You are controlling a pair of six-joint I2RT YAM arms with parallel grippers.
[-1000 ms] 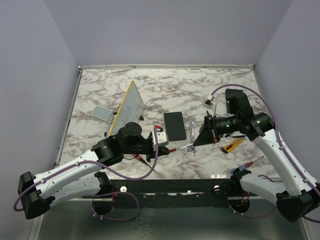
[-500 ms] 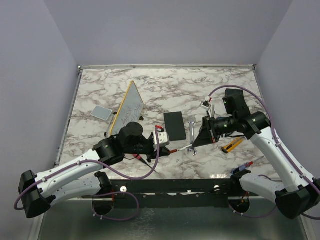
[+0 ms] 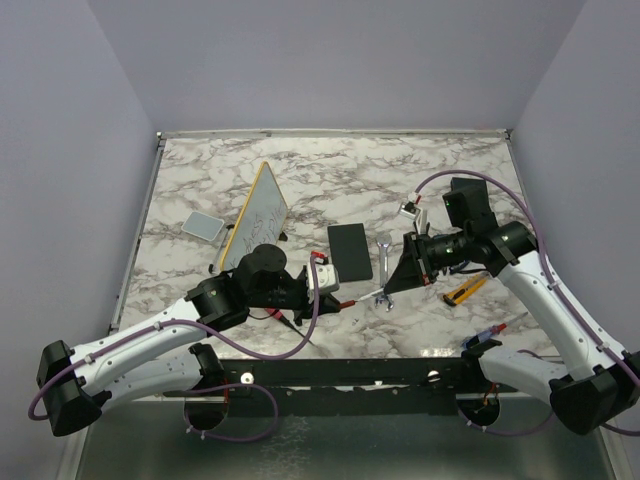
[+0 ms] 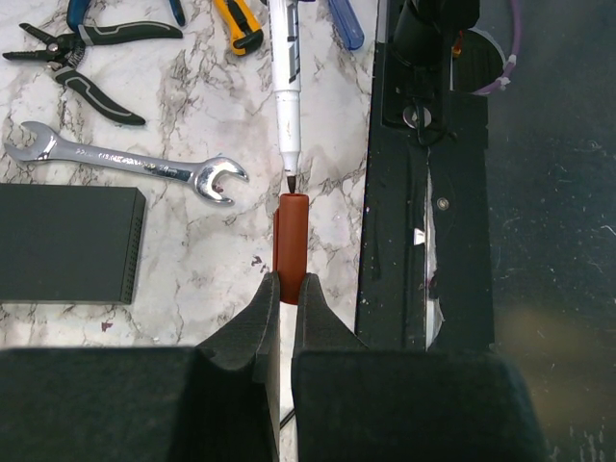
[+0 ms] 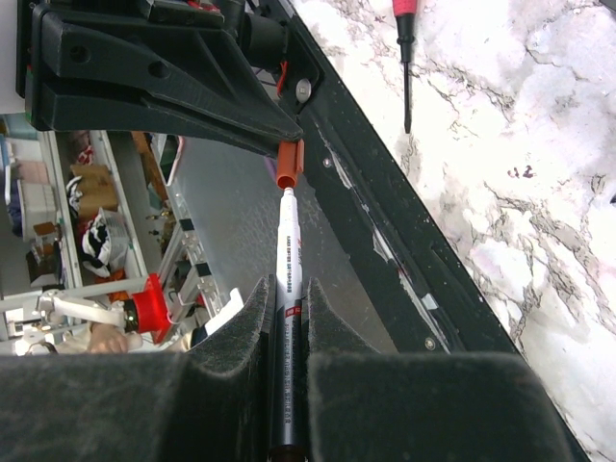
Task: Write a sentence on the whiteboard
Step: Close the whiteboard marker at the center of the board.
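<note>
The left gripper (image 4: 286,284) pinches the red cap (image 4: 293,236); the right gripper (image 5: 287,294) pinches the marker (image 4: 285,77), its tip at the cap's mouth. Likely recapping: both should share 1 axis. The whiteboard (image 3: 264,212) leans tilted behind the left arm. Counted: 1 marker, 1 cap, 1 whiteboard, 1 wrench (image 4: 125,166).

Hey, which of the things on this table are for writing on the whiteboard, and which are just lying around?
For the job: whiteboard, marker in the right tool, its red cap in the left tool.
Lying about: wrench, black slab, pliers, yellow knife, screwdriver.
</note>
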